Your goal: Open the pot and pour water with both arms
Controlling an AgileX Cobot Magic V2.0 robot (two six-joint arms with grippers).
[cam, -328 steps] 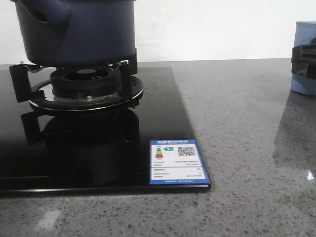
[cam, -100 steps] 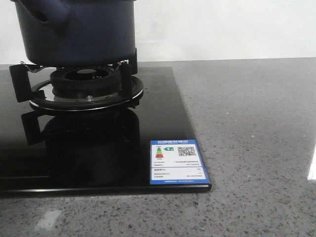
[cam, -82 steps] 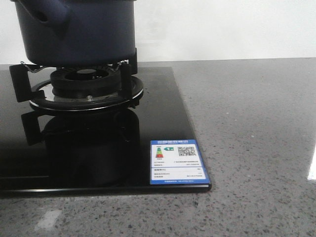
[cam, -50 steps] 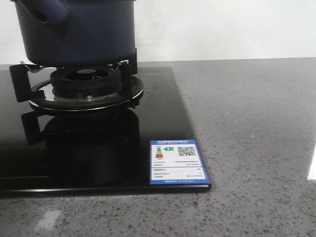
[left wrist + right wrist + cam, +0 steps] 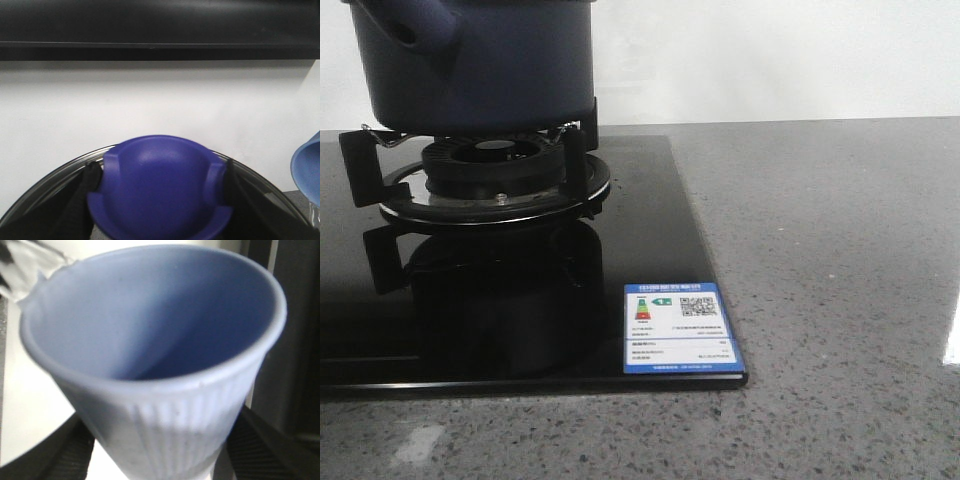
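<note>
The dark navy pot (image 5: 480, 60) stands on the gas burner (image 5: 495, 170), its side handle (image 5: 425, 28) towards the camera; its top is cut off by the front view's edge. No gripper shows in the front view. In the left wrist view my left gripper (image 5: 160, 167) is shut on the blue knob (image 5: 160, 200) of a glass lid (image 5: 45, 187), black fingers (image 5: 90, 180) on both sides. My right gripper (image 5: 162, 447) is shut on a light blue ribbed cup (image 5: 150, 330), whose open mouth faces the camera. That cup (image 5: 307, 170) also shows beside the lid.
A black glass cooktop (image 5: 650, 230) with a blue-and-white label (image 5: 680, 328) at its front corner lies on the grey speckled counter (image 5: 840, 250). Black pan supports (image 5: 360, 165) ring the burner. A white wall stands behind.
3.3 s ago the cup, held by a black gripper, stood at the front view's right edge; it has since left that view. The pot has not moved.
</note>
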